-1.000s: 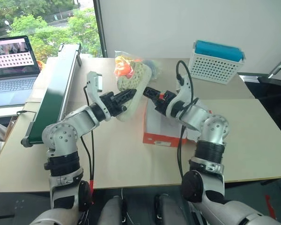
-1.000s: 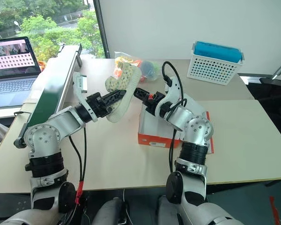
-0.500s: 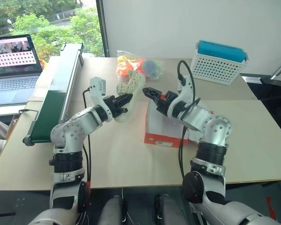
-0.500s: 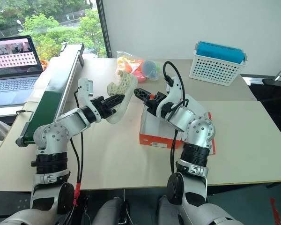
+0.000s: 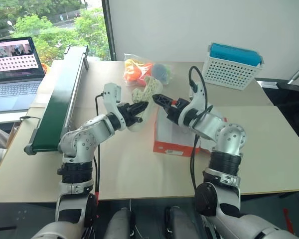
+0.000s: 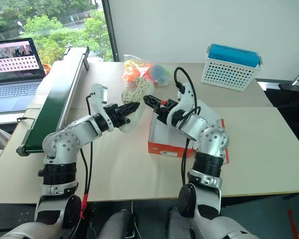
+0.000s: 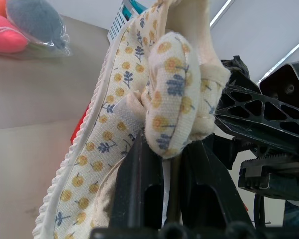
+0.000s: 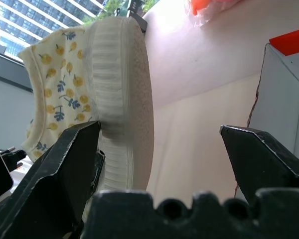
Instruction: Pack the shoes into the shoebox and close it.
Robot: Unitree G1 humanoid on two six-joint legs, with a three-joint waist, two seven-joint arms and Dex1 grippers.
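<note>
One of the shoes (image 5: pixel 144 93), cream fabric with small yellow flowers and a white ribbed sole, hangs over the table just left of the shoebox (image 5: pixel 172 148). My left gripper (image 5: pixel 139 106) is shut on its upper edge, and the left wrist view shows the black fingers (image 7: pixel 139 184) pinching the padded collar of the shoe (image 7: pixel 164 84). My right gripper (image 5: pixel 159 98) stands open, level, at the box's far-left corner, pointing at the shoe's sole (image 8: pixel 122 99) without touching it. The shoebox is red-orange with a white inner wall (image 8: pixel 279 104); my right arm hides most of its inside.
A clear bag of coloured toys (image 5: pixel 142 69) lies behind the shoe. A white lattice basket (image 5: pixel 232 69) with a blue item stands at the back right. A green conveyor (image 5: pixel 57 99) runs along the left, with a laptop (image 5: pixel 12 64) beyond it.
My left arm has carried the shoe down and closer to the right gripper and the box. The right arm has kept still with its jaws open.
</note>
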